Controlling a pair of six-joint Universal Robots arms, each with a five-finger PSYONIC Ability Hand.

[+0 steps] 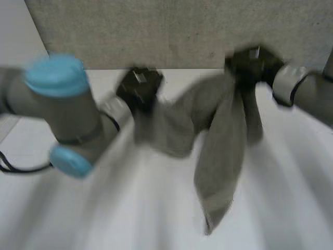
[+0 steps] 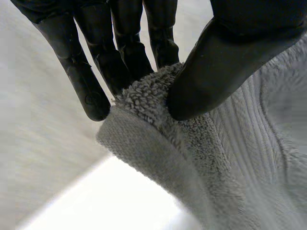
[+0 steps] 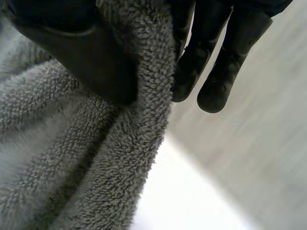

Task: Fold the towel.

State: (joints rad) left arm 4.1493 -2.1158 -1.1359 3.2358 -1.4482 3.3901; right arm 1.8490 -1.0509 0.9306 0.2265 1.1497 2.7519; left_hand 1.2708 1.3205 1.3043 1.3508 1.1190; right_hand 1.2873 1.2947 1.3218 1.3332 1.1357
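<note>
A grey towel (image 1: 218, 151) hangs in the air above the white table (image 1: 130, 208), strung between my two hands. My left hand (image 1: 138, 88) grips its left end; in the left wrist view the thumb (image 2: 216, 67) pinches the towel's corner (image 2: 144, 105) against the fingers (image 2: 120, 52). My right hand (image 1: 252, 65) holds the other top end; in the right wrist view its thumb (image 3: 81, 52) presses the towel's edge (image 3: 148, 96) against the fingers (image 3: 216, 72). Below the right hand a long fold of towel droops toward the table.
A grey panel wall (image 1: 182, 31) stands behind the table's far edge. My left arm (image 1: 62, 109) with its light-blue caps reaches across the table's left side, and the right forearm (image 1: 307, 91) comes in from the right.
</note>
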